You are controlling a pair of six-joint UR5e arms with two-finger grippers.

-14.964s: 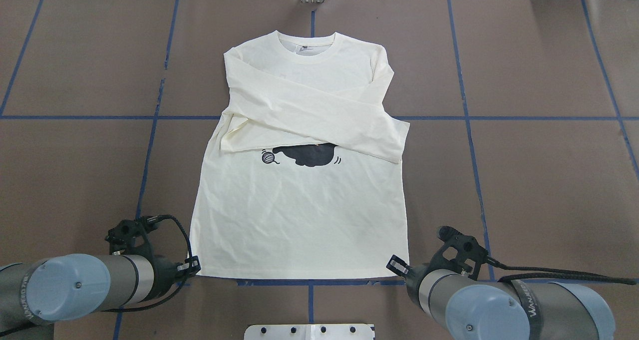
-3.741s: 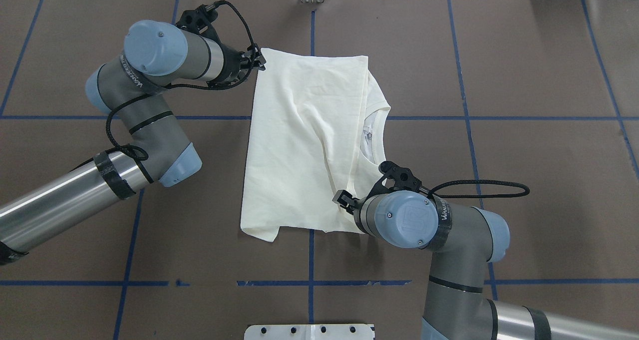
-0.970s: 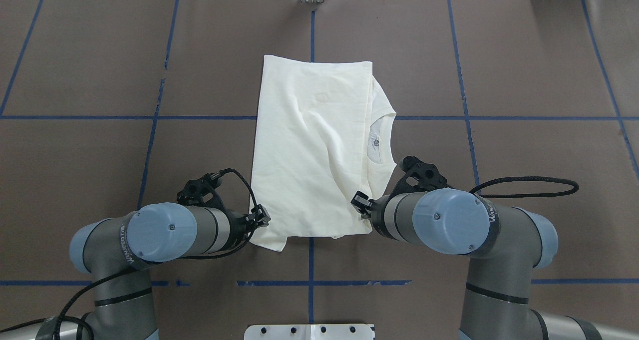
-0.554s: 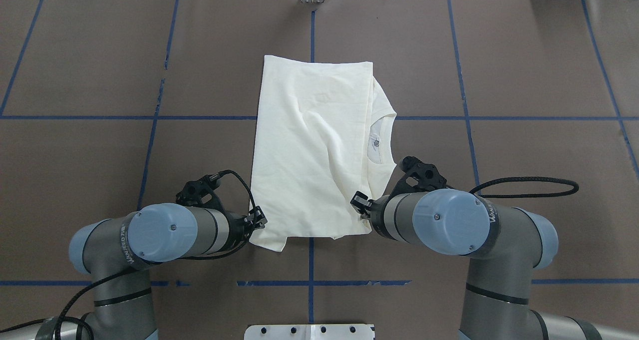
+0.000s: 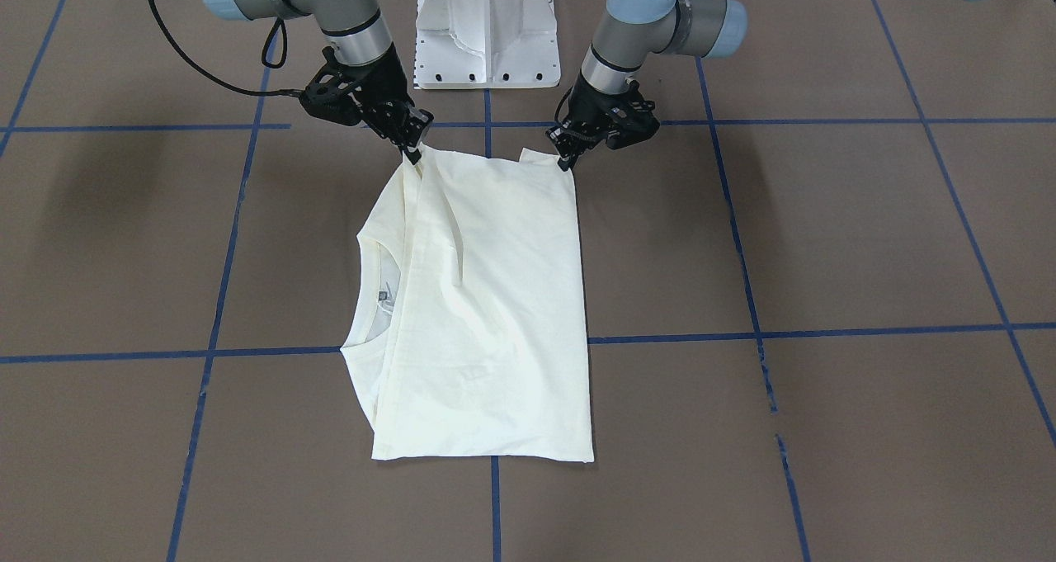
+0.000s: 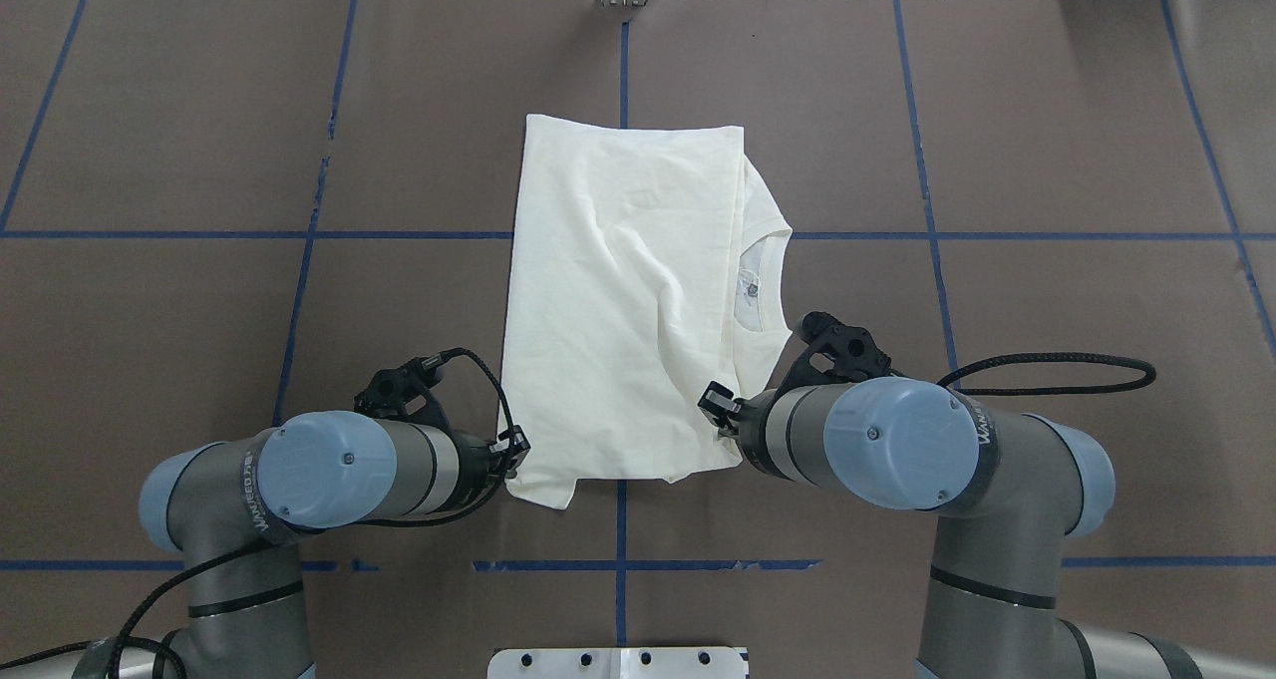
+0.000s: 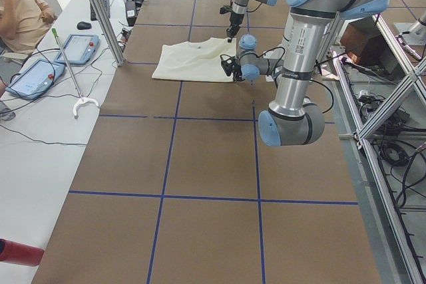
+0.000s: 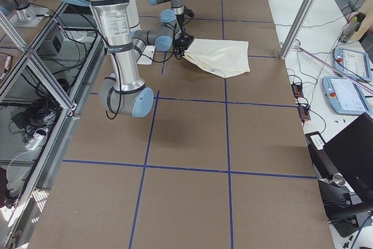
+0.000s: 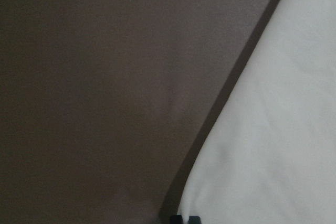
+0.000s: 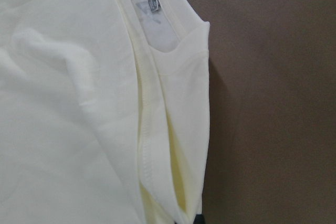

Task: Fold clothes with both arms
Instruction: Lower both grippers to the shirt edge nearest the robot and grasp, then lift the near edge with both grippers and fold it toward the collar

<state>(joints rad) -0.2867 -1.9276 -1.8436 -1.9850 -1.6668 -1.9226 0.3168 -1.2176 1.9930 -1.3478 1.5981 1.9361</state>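
left end effector (image 5: 566, 160), right end effector (image 5: 412, 153), both closed

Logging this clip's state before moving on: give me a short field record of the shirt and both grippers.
garment: T-shirt, folded lengthwise, near right corner held off table
neckline: showing at the robot's right edge
left gripper: closed on the near left corner
right gripper: closed on the near right corner

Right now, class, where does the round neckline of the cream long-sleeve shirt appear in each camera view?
Front-facing: round neckline, left of centre.
Overhead: right of centre.
Exterior left: too small.
Exterior right: near edge of the cream shirt.
Left wrist: not in it.
Right wrist: top centre.
Landmark: black right gripper, at the same shirt edge.
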